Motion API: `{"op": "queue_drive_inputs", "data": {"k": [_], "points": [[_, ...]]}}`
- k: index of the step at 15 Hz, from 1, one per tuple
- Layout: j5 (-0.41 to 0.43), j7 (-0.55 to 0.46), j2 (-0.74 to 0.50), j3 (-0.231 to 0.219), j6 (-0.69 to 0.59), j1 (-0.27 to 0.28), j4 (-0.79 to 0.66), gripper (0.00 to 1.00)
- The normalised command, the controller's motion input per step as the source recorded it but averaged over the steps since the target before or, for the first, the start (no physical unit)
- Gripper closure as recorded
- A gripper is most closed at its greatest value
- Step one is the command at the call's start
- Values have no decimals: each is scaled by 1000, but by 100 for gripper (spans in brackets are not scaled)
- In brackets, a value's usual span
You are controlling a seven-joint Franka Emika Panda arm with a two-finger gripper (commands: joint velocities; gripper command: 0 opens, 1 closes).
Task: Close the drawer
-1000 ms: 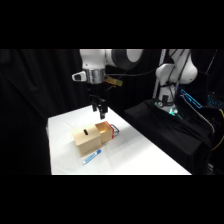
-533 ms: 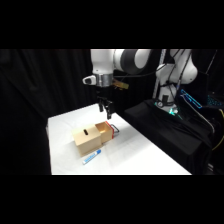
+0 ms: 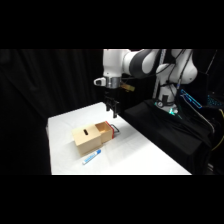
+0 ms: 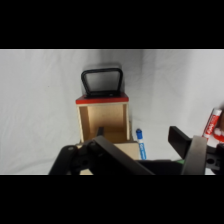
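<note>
The drawer [image 3: 109, 131] is seen pulled part way out of a light tan wooden box [image 3: 89, 139], which stands near the middle of the white worktop [image 3: 145, 157]. The drawer's open end faces the worktop's far right edge, and a red front strip with a dark loop handle [image 3: 116, 130] is carried on it. In the wrist view the drawer [image 4: 103, 120] is shown as an open wooden tray, with the handle [image 4: 102, 82] sticking out above the worktop beyond the red strip. A blue-and-white stick [image 3: 92, 158] is laid just beside the box, on the side toward the worktop's near edge. The end effector [image 3: 113, 111] is held above the worktop, over the handle end of the drawer and apart from it. Nothing is gripped; its fingers stand wide apart.
</note>
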Motion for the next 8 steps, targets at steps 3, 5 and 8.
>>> {"op": "queue_drive_inputs", "data": {"k": [3,5,8], "points": [[-96,119,-150,-15,334,-53,-319,0],[-83,104,-37,-15,351,-49,-233,0],[-120,116,61,-9,474,-50,-166,0]]}}
